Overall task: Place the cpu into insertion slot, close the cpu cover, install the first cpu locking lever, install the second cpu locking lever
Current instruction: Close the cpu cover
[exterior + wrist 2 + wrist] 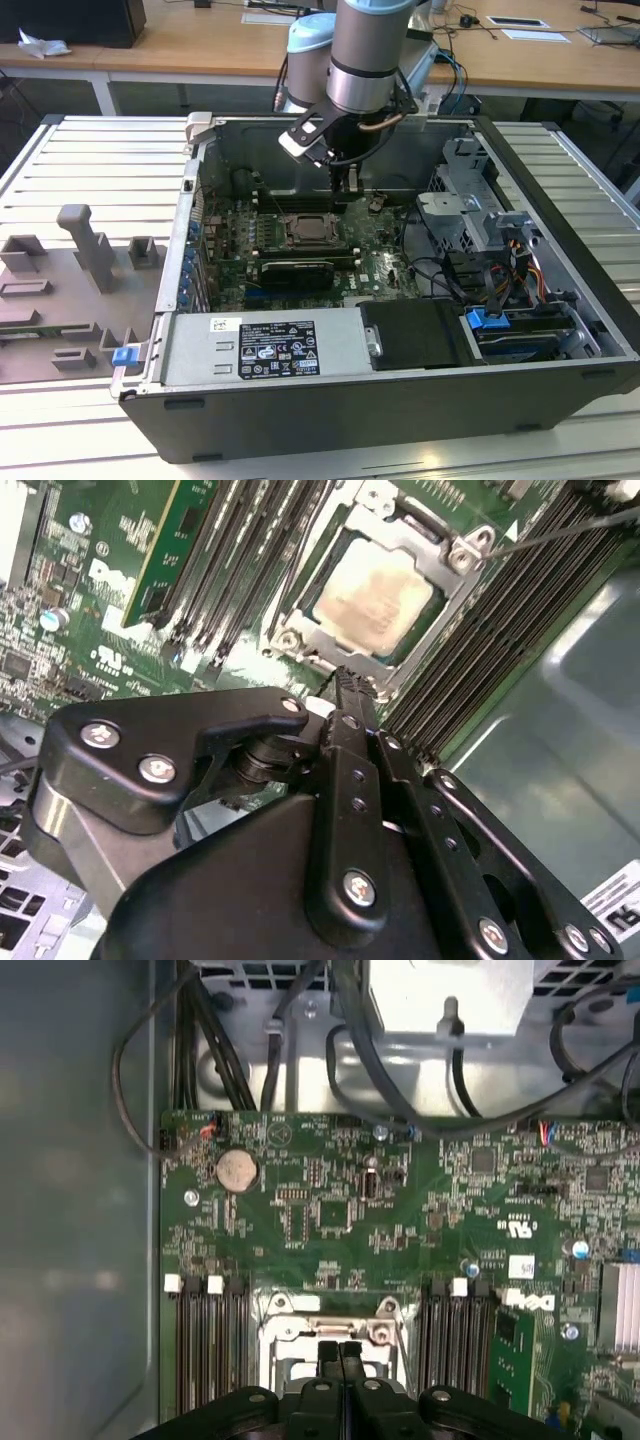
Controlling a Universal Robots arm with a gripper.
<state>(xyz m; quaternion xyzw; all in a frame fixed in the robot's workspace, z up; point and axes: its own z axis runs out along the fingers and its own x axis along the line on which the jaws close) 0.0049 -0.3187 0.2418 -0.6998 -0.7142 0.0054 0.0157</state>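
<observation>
The cpu (375, 595), a pale silvery-beige square, lies in the insertion slot (300, 615) on the green board. The silvery cpu cover (425, 550) lies flat as a frame around the chip. A thin metal locking lever (560, 535) runs out from one corner of the socket. My gripper (343, 685) is shut with its black fingers pressed together, tips just beside the socket's edge and nothing visible between them. In the first wrist view the gripper (340, 1352) hangs over the socket's rim (290, 1328). In the exterior view the gripper (350, 185) stands just behind the socket (310, 232).
Long black memory slots (500, 630) flank the socket on both sides. A black card (292, 272) lies in front of it. Cables and a drive cage (470, 215) fill the case on the exterior view's right. The case walls (190, 230) enclose the board.
</observation>
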